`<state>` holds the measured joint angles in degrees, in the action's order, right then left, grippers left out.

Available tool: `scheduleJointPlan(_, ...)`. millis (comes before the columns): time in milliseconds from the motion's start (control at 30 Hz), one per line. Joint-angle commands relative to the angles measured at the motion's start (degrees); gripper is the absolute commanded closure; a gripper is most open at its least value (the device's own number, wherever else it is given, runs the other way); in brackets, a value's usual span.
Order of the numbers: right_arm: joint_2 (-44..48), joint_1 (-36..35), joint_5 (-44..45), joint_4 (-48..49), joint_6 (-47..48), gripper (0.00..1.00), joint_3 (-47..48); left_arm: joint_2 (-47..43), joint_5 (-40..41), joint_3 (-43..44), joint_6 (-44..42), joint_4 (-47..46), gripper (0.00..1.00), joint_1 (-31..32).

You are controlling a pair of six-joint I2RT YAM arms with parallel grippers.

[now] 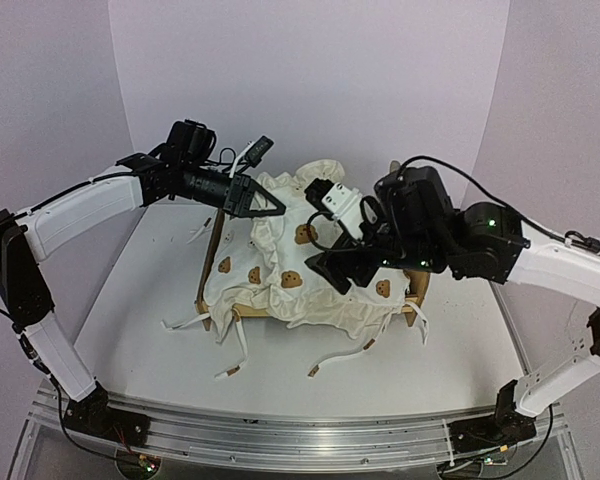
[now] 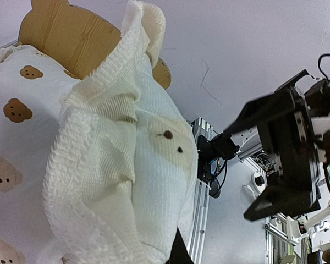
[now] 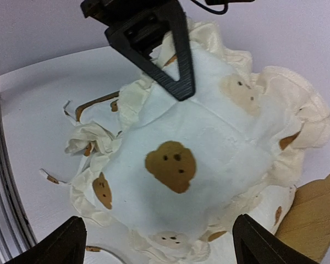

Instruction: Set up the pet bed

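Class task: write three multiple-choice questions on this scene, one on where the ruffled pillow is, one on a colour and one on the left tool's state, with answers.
1. Where is the ruffled pillow?
A) on the floor
B) over the cushion on the pet bed
C) inside a box

2. What colour are the bear prints?
A) brown
B) blue
C) green

3. The left tool is:
A) wide open
B) out of view
C) shut on the pillow's ruffle

Answers:
1 B, the pillow sits over the cushion, near the headboard.
2 A, brown bear faces show on the pale fabric.
3 C, its fingers meet on the ruffled edge.
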<state>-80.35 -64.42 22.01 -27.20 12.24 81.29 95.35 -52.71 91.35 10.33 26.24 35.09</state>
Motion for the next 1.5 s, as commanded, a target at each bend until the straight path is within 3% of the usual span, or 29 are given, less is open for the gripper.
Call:
scheduleJointPlan(0, -3.4, -0.8, 7.5, 10.8, -8.3, 0.09, -2.0, -0.3, -0.3, -0.1, 0.7, -3.3, 1.00, 0.2)
scheduleJointPlan(133, -7.6, -0.7, 12.0, 13.0, -9.4, 0.14, 0.3, -0.2, -0.4, 0.4, 0.7, -3.3, 1.00, 0.2)
scheduleJointPlan(200, -8.8, -0.4, 13.7, 13.6, -10.1, 0.23, 0.9, -0.2, -0.4, 0.5, 0.6, -3.2, 1.00, 0.2)
scheduleJointPlan(400, -10.1, 1.9, 18.8, 14.5, -16.2, 0.88, 0.3, -0.4, -0.4, 0.6, 0.4, -3.0, 1.00, 0.2)
scheduleJointPlan(467, -9.5, 1.9, 18.3, 14.4, -16.5, 1.00, 0.6, -0.4, 0.1, 1.4, -0.8, -2.1, 0.98, 0.2)
scheduleJointPlan(500, -9.0, 2.0, 17.9, 14.4, -16.1, 1.00, 0.7, -0.4, 0.7, 2.2, -2.1, -1.1, 0.93, 0.2)
scheduleJointPlan(633, -6.9, 2.9, 18.9, 9.4, -15.8, 1.00, 3.4, -0.2, 6.4, 7.0, -9.1, 3.0, 0.40, -0.9)
scheduleJointPlan(700, -7.0, 4.3, 21.5, 2.5, -17.6, 1.00, 6.4, 0.2, 10.0, 10.3, -12.4, 4.5, 0.23, -2.8)
scheduleJointPlan(767, -7.3, 6.4, 22.9, -3.9, -20.0, 1.00, 8.9, 0.6, 13.5, 13.0, -14.4, 5.2, 0.14, -5.3)
scheduleJointPlan(933, -7.1, 15.0, 14.7, -10.1, -27.3, 1.00, 10.5, 0.3, 19.3, 13.7, -19.2, 6.7, 0.09, -7.4)
scheduleJointPlan(1200, -13.5, 23.8, 5.7, -12.0, -29.7, 1.00, 13.5, -2.2, 17.6, 7.5, -19.9, 6.3, 0.08, -7.4)
scheduleJointPlan(1467, -20.5, 26.3, 11.8, -11.9, -30.7, 0.98, 16.7, -3.1, 16.6, 5.8, -20.3, 6.4, 0.08, -7.4)
